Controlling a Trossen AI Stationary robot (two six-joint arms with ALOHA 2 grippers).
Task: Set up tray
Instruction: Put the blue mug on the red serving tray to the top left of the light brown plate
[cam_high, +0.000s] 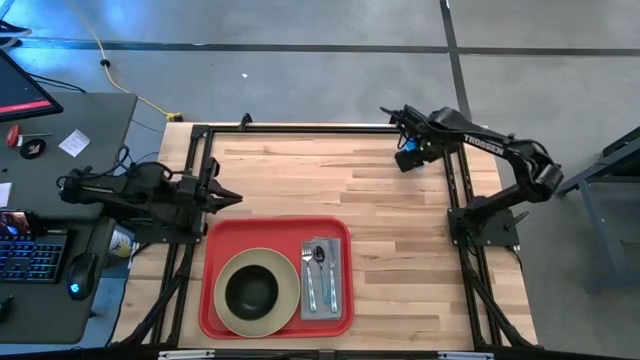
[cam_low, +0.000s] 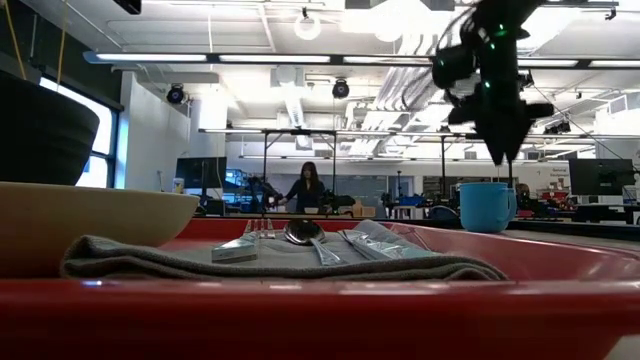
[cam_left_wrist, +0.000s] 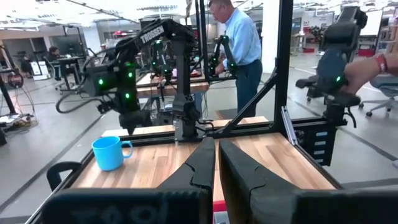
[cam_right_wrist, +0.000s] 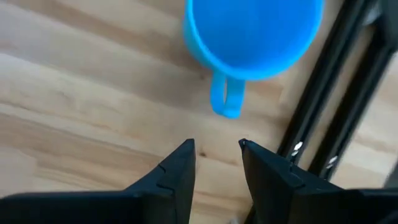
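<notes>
- Up at the far right of the desk (cam_high: 400, 240), the right tool (cam_high: 404, 124) hangs above a blue cup (cam_high: 409, 160); its wrist view shows the two dark fingers (cam_right_wrist: 177, 177) apart with a plain gap between them and nothing in it.
- The cup stands upright on the bare wood, just beside the black frame rail (cam_high: 450, 180), with its handle (cam_right_wrist: 225, 102) turned toward the tool; the tool does not touch it.
- Over at the left edge of the desk, the left tool (cam_high: 232, 197) lies level and points inward over the wood, its fingers (cam_left_wrist: 202, 168) nearly together with only a thin slit between them, gripping nothing.
- Near the front edge lies the tray (cam_high: 275, 228), red and flat on the desk, left of centre and well apart from the cup.
- On the tray's left half sits a cream plate (cam_high: 290, 285) with a dark bowl (cam_high: 251, 290) in its middle.
- On the right half a grey napkin (cam_high: 338, 250) carries a fork (cam_high: 309, 275), a spoon (cam_high: 319, 262) and a knife (cam_high: 331, 280) side by side.
- Beyond the desk, the left wrist view shows a person in a light blue shirt (cam_left_wrist: 239, 43) standing in the room.
</notes>
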